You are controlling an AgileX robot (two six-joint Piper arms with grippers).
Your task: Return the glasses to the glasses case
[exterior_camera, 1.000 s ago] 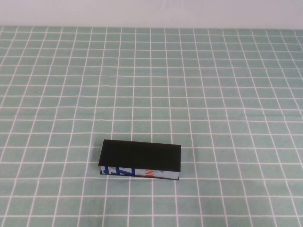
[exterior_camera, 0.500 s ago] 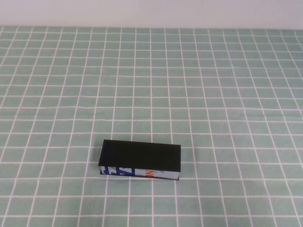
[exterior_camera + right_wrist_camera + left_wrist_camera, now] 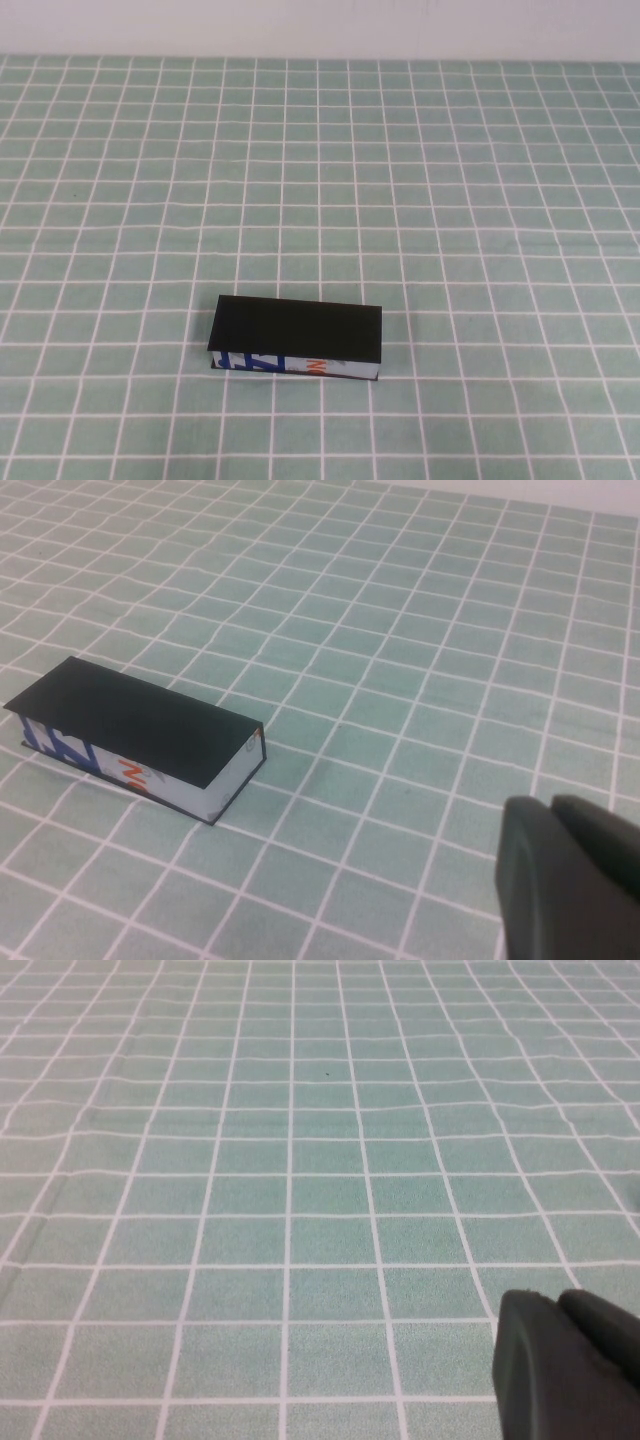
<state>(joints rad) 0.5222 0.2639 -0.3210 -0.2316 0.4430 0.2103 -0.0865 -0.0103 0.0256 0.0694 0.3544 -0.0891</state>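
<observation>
While the rectangular glasses case (image 3: 296, 339) with matte black lid and white, blue-and-orange printed front lies closed on the green checked tablecloth (image 3: 450, 200), near the robot's edge, no spectacles are visible in any view; they may be inside. The left gripper (image 3: 570, 1365) hangs above bare cloth; the right gripper (image 3: 570, 880) hangs near the case, apart from it. Both claws are together, with nothing between them. The case appears light, rigid and smooth. Grasp it across its narrow width, or lift the lid at its front edge.
</observation>
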